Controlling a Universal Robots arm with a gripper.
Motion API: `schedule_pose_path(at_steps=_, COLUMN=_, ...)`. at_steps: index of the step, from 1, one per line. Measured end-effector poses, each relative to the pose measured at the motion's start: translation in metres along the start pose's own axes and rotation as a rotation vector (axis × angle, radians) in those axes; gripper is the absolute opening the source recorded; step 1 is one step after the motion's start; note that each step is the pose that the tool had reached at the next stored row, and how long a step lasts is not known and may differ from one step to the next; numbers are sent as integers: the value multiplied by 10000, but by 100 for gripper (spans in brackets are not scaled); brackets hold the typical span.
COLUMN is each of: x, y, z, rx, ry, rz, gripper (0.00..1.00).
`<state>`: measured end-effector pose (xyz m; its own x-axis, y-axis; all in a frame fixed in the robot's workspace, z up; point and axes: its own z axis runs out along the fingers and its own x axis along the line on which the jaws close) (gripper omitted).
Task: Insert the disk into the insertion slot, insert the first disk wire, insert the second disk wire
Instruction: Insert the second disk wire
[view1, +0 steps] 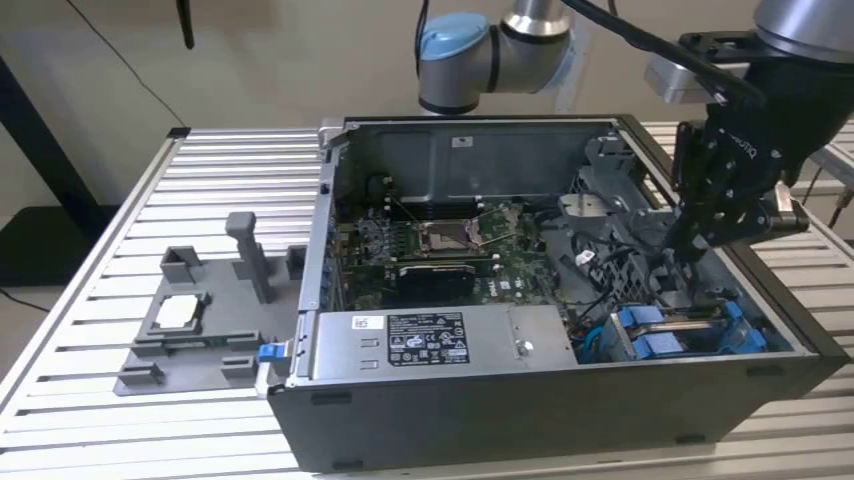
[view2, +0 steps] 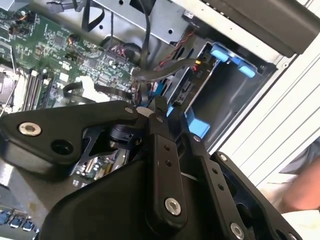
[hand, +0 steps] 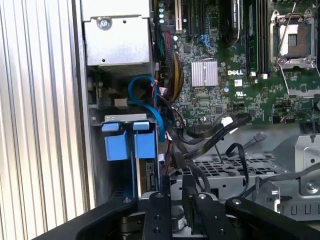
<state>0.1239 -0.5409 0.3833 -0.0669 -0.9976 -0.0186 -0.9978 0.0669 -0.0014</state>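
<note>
The disk (view1: 683, 330) sits in the insertion slot (hand: 120, 118) at the case's near right corner in the exterior view, its blue frame tabs (hand: 125, 144) sticking out of the grey bay. My gripper (view1: 674, 252) hangs inside the case just above and behind that bay. In both wrist views the fingers (view2: 159, 112) stand close together, and a black disk wire (hand: 215, 137) runs down between them to my gripper (hand: 176, 182). Another flat black wire (view2: 165, 69) leads to a connector by the bay. What sits right at the fingertips is hidden by the gripper's own links.
The open black computer case (view1: 534, 410) lies on a slatted metal table (view1: 120, 220). Inside it are the green motherboard (view1: 454, 245), a grey labelled power-supply box (view1: 427, 338) and loose cable bundles (hand: 167, 75). A grey fixture tray (view1: 200, 320) stands at the exterior view's left.
</note>
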Motion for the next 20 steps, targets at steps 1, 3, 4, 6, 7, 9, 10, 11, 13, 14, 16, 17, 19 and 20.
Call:
schedule_pose_path(at_steps=1, x=-4, y=24, z=0, rx=16, ry=-1, rz=0, gripper=25)
schedule_pose_path(at_steps=3, x=-4, y=74, z=0, rx=45, ry=-2, rz=-4, gripper=25)
schedule_pose_path(at_steps=4, x=-3, y=99, z=0, rx=57, ry=-4, rz=-6, gripper=25)
schedule_pose_path(at_steps=6, x=1, y=149, z=0, rx=99, ry=-6, rz=-19, gripper=25)
schedule_pose_path(at_steps=7, x=2, y=173, z=0, rx=123, ry=-8, rz=-28, gripper=25)
schedule_pose_path(at_steps=9, x=6, y=222, z=2, rx=178, ry=-11, rz=-42, gripper=25)
schedule_pose_path(at_steps=10, x=7, y=245, z=5, rx=210, ry=-13, rz=-52, gripper=25)
schedule_pose_path(at_steps=11, x=9, y=266, z=9, rx=247, ry=-16, rz=-64, gripper=25)
schedule_pose_path(at_steps=13, x=12, y=302, z=26, rx=328, ry=-24, rz=-92, gripper=25)
schedule_pose_path(at_steps=14, x=13, y=318, z=35, rx=373, ry=-26, rz=-108, gripper=25)
schedule_pose_path(at_steps=16, x=15, y=346, z=54, rx=454, ry=-31, rz=-149, gripper=25)
schedule_pose_path(at_steps=17, x=16, y=358, z=64, rx=494, ry=-34, rz=-177, gripper=25)
schedule_pose_path(at_steps=19, x=17, y=371, z=79, rx=569, ry=-39, rz=-282, gripper=25)
schedule_pose_path(at_steps=20, x=17, y=376, z=86, rx=612, ry=-44, rz=-342, gripper=25)
